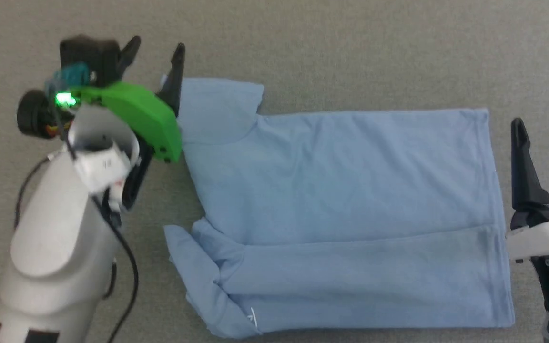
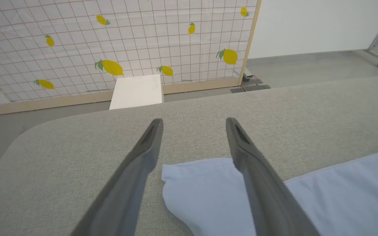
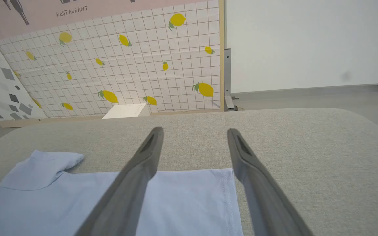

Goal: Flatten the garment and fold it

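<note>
The garment, a light blue short-sleeved shirt, lies flat on the grey table, collar end to the left and hem to the right, with its near long side folded over onto the body. My left gripper hovers open at the far sleeve, which lies below and between its fingers. At the hem's right edge my right gripper stands open with nothing between its fingers. The hem corner appears beneath them in the right wrist view.
Grey fabric tabletop runs on all sides of the shirt. Past its far edge stand a lemon-patterned panel, a white box on the floor and a white wall.
</note>
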Motion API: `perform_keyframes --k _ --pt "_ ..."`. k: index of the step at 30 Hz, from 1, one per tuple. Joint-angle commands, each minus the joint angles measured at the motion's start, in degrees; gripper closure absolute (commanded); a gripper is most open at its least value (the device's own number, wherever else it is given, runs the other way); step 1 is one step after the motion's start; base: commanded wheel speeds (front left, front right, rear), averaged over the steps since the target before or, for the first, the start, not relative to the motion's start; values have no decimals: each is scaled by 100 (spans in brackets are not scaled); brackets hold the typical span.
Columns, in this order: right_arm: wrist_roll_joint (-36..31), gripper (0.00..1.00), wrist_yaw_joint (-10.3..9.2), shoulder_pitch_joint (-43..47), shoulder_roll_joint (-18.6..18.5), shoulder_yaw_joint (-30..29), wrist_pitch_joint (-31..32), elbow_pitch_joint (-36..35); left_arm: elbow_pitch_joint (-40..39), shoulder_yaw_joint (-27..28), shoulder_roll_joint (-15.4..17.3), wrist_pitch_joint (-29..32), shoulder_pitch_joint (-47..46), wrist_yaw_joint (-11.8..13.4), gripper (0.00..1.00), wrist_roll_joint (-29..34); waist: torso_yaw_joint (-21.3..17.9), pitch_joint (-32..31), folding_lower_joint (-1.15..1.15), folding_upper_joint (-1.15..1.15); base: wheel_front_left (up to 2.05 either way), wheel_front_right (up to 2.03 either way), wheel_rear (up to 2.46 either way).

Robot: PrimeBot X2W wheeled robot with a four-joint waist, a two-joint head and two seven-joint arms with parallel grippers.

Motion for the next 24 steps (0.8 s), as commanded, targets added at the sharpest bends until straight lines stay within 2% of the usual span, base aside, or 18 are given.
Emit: perform_keyframes --k 1,5,9,17,19,20,21,24 --pt "55 0 -8 -117 -34 31 -69 69 215 -57 106 217 -283 -20 0 72 -248 706 0 0 0 0 0" --pt "131 0 -8 -238 -57 45 -171 247 791 -131 171 903 -771 -71 0 20 -399 988 0 0 0 0 0" --pt "187 0 -8 -308 -70 53 -242 371 1159 -28 163 1479 -945 -7 0 -240 -540 1160 0 0 0 0 0" --pt "253 0 -8 -368 -133 -6 -308 490 1420 37 465 2022 -1049 383 0 -62 -656 1290 0 0 0 0 0" --pt "262 0 -8 -381 -138 -8 -302 505 1447 8 522 2172 -1029 411 0 -44 -665 1295 0 0 0 0 0" --pt "265 0 -8 -390 -142 -4 -295 513 1447 16 525 2217 -1019 412 58 -74 -667 1292 0 0 0 0 0" --pt "268 0 -8 -405 -147 4 -282 519 1446 14 527 2278 -998 382 100 -125 -668 1285 0 0 0 0 0" --pt "289 0 -8 -449 -167 12 -252 513 1443 -32 505 2444 -914 225 100 -298 -651 1250 0 0 0 0 0"
